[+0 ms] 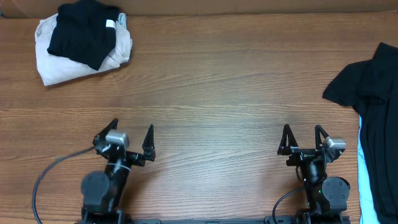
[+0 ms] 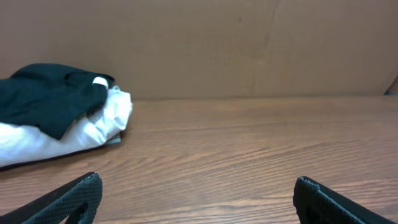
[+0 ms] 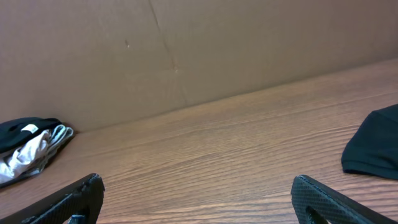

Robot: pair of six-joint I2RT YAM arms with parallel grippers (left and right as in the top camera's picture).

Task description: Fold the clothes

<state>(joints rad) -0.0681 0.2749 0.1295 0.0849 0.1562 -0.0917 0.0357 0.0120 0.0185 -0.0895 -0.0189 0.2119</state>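
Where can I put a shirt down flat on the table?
The middle of the table is bare, between the pile back left, the black shirt at right, and the left hand and right hand in front. It's crowded only at the clothes.

Black garment at left of frame, crumpled, lying on top of cream-white bundle. Small white label at garment's right edge. Bundle rests on wooden table, close to plain brown wall behind. Left gripper at bottom edge, fingers spread wide, tips in lower corners.
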